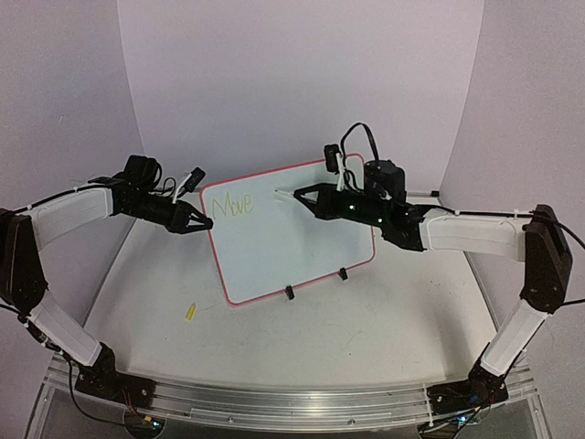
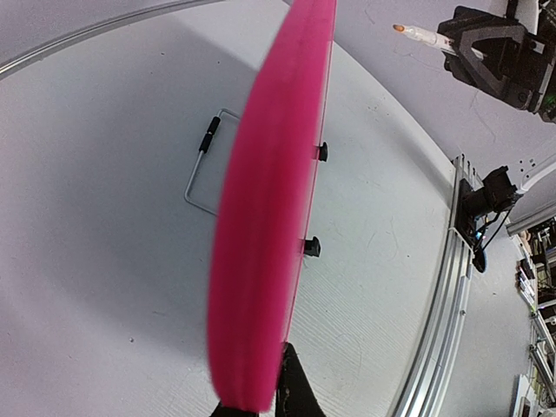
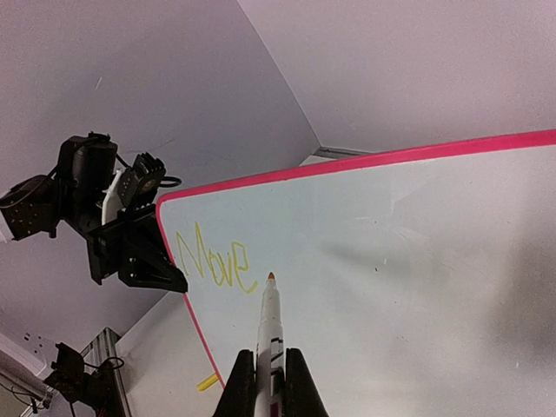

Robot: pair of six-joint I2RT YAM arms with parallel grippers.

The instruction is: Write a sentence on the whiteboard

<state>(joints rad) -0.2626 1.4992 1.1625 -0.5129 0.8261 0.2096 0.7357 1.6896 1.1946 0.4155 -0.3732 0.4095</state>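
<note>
Nearest the arm bases, a small yellow piece (image 1: 190, 312) is seen lying on the white surface (image 1: 366, 338), just off the lower left corner of the whiteboard (image 1: 302, 247). The whiteboard is stood at the middle of the surface on two small black feet (image 1: 289, 293) and is tilted back. Its left edge is held by the left end effector (image 1: 203, 222), whose fingers (image 2: 294, 387) are clenched on the red-pink rim near the upper left corner. A white marker (image 3: 270, 317) is grasped by the right end effector (image 1: 303, 195), with the fingers closed on the barrel and the orange tip directed at the board face. The tip is positioned just right of the sentence (image 1: 228, 205), of which only the word "Move" is written, in thin yellow-green script, in the upper left area of the board. Whether the tip is touching the board cannot be determined. Behind the board, a thin wire support (image 2: 204, 169) is seen resting on the surface in the left wrist view.
</note>
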